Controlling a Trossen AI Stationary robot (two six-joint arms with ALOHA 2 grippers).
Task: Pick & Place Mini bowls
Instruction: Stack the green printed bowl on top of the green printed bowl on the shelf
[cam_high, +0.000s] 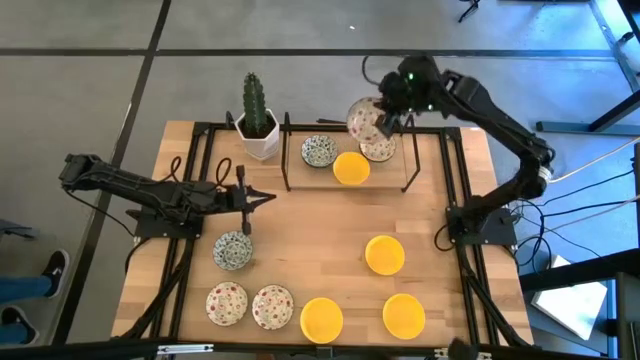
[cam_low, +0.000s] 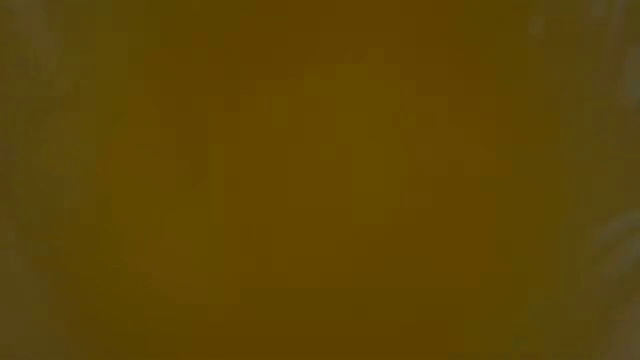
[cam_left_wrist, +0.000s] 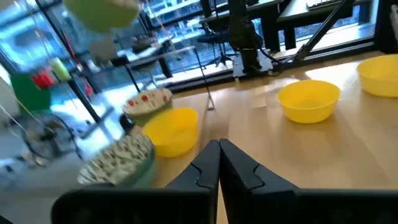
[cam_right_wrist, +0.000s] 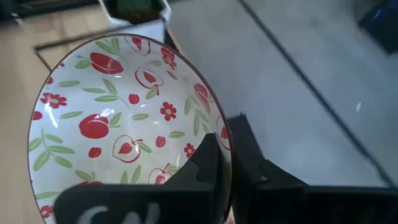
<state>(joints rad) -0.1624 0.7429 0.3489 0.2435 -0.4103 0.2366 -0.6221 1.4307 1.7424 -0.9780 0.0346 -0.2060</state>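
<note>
Red-patterned white mini bowl (cam_right_wrist: 124, 118) hangs tilted over the table's far edge beside the cactus pot (cam_high: 258, 140), clamped by our right gripper (cam_high: 385, 118), while our left gripper (cam_high: 262, 197) waits closed and empty near the table's left side.

No lettering, label, brand mark, number or sign can be read anywhere in these views. The bowl (cam_right_wrist: 127, 121) in the right wrist view carries only painted red fruit, flowers and green leaves, no writing.
</note>
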